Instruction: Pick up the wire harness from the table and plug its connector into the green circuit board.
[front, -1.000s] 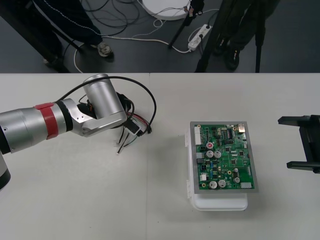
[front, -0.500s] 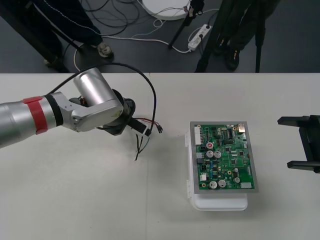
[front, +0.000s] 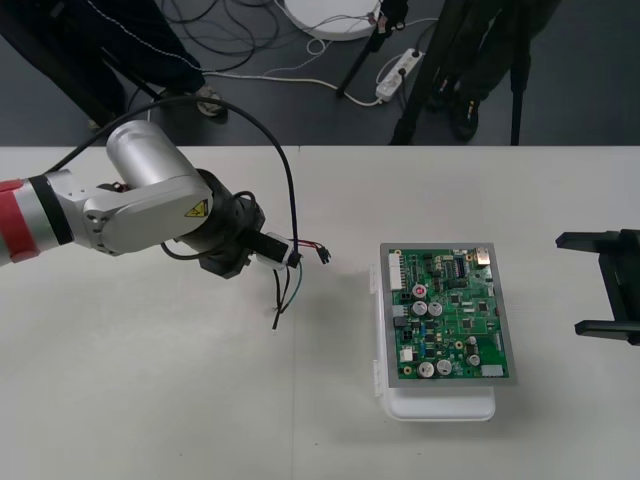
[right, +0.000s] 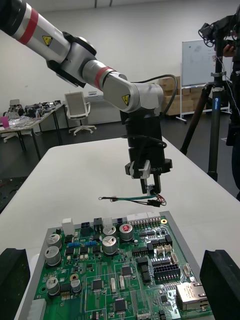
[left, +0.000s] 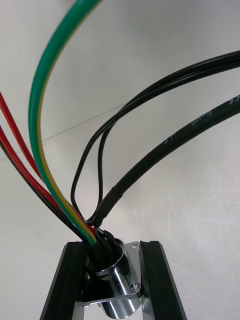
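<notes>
While our left gripper (front: 278, 252) clenches the harness (front: 284, 295) by its metal socket (left: 117, 287), left of the green board (front: 452, 315), our right gripper (front: 575, 284) waits released at the table's right.

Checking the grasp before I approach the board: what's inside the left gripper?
The left gripper is shut on the metal socket, with wires rising out of it. Its fingers cover the socket's sides.

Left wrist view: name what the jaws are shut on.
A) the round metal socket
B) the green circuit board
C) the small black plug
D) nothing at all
A: the round metal socket sits clamped between the left gripper's jaws, with the wires rising out of it; the right gripper is parked open at its own side.
</notes>
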